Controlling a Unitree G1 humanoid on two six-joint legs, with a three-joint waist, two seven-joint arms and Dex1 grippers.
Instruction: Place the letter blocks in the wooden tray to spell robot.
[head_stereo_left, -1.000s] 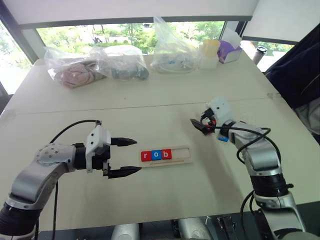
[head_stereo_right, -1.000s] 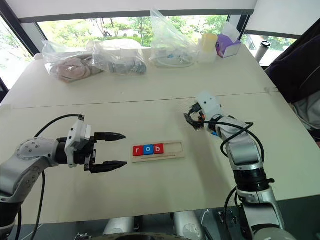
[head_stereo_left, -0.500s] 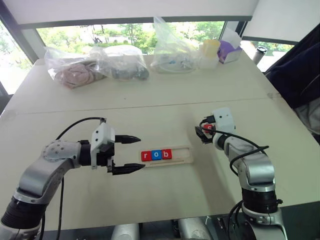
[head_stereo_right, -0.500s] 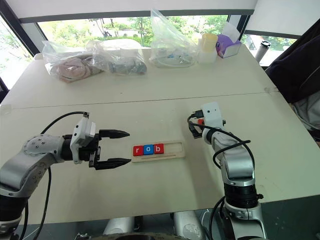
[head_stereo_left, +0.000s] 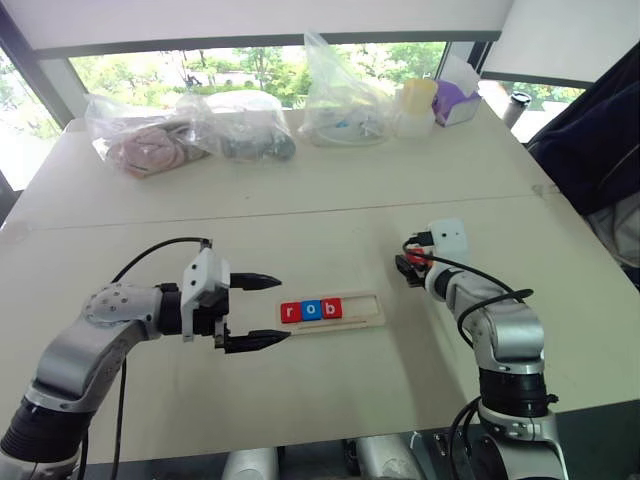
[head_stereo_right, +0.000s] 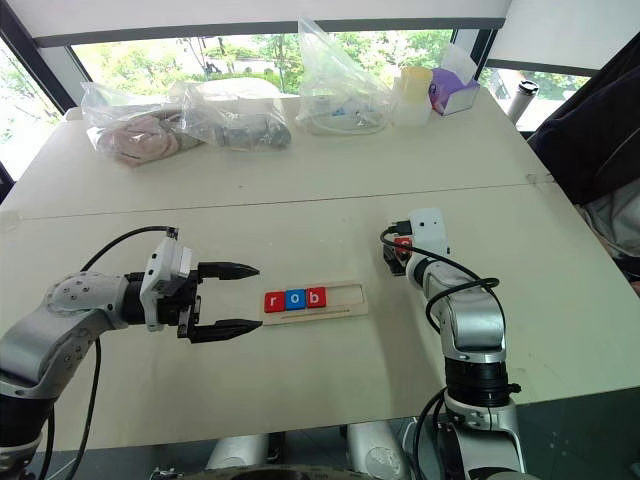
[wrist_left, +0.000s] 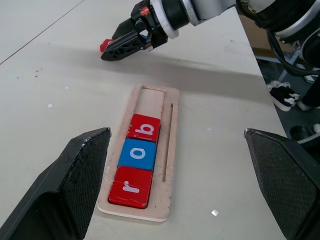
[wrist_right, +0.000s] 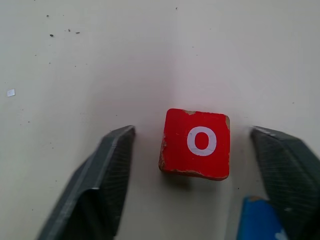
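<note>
A wide-open left end effector (head_stereo_left: 262, 312) hovers beside a wooden tray (head_stereo_left: 368, 310) holding three blocks: red "r" (wrist_left: 130, 187), blue "o" (wrist_left: 137, 154), red "b" (wrist_left: 144, 127). To the right on the counter (head_stereo_left: 330, 380), the right end effector (wrist_right: 200, 165), fingers apart, straddles a red "o" block (wrist_right: 196, 143); its wrist view also shows a blue block's corner (wrist_right: 257, 220).

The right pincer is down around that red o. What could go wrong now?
The red o block lies roughly centred between the right pincer fingers, not yet touched, so closing might push or twist it. A blue block sits against one finger and could get nudged or caught. The wooden tray has two free slots past r, o, b, so a crooked block may not seat.
</note>
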